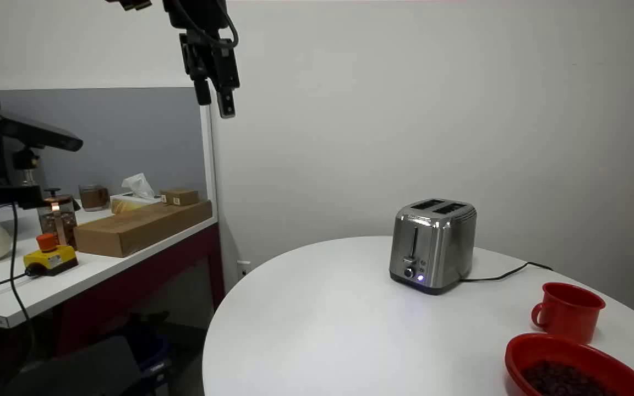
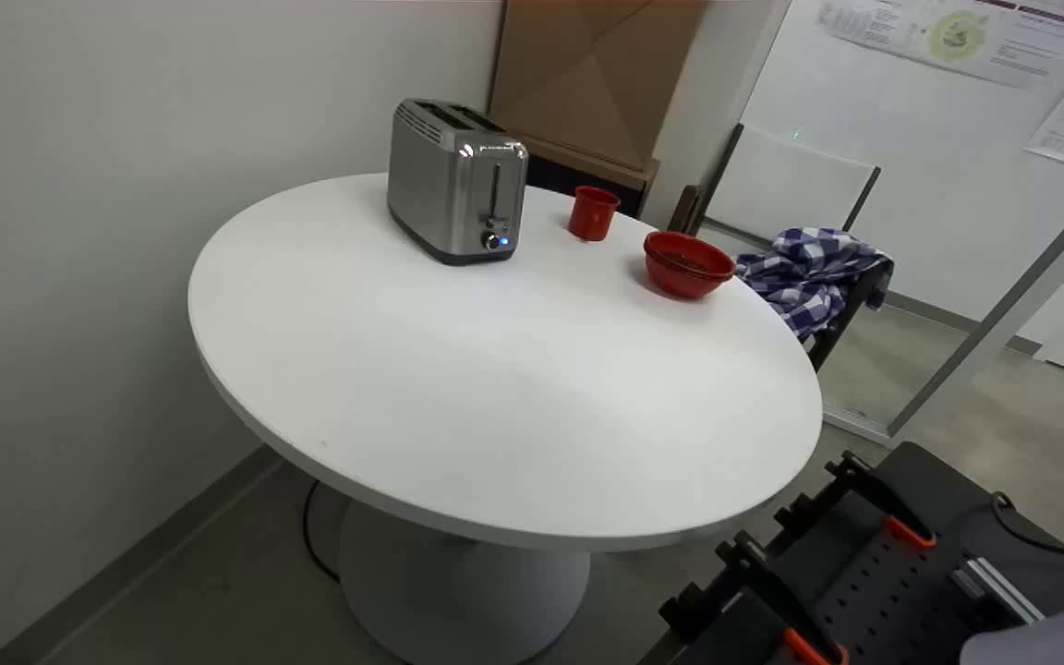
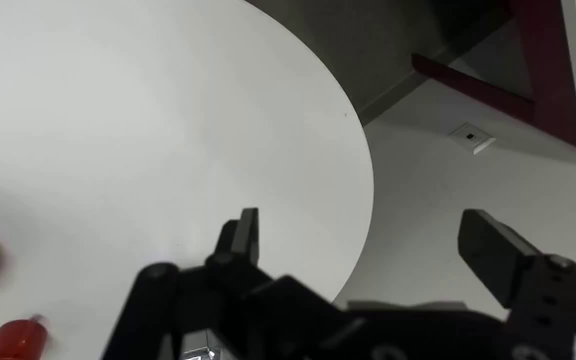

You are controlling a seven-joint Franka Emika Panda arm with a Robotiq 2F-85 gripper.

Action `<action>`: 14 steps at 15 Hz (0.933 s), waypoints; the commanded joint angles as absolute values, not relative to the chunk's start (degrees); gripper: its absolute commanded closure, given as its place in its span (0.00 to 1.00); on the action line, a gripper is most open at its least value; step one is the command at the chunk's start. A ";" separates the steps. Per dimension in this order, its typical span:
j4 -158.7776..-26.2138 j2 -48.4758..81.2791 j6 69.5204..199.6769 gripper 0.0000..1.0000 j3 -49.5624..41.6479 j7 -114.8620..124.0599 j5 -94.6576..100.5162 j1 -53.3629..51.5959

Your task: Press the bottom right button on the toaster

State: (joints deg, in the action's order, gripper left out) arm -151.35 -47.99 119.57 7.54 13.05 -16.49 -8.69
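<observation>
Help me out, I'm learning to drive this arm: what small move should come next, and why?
I'd probably close the gripper first: its fingers stand apart with nothing between them, it hangs well clear of the toaster, and shut fingers should give a narrower tip for what is likely the button, lit blue low on the toaster's front.

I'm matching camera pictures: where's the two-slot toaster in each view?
In an exterior view: two-slot toaster, right of center, lower half.
In an exterior view: toaster, upper half, left of center.
Wrist view: toaster, only a shiny corner, bottom edge, left of center.
Shared landmark: round white table.
</observation>
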 commanded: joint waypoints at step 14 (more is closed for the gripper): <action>-143.82 -25.25 123.64 0.00 7.70 13.04 -1.96 2.12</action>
State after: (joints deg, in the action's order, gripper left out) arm -149.50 -36.50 122.13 7.62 12.24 -7.69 -2.03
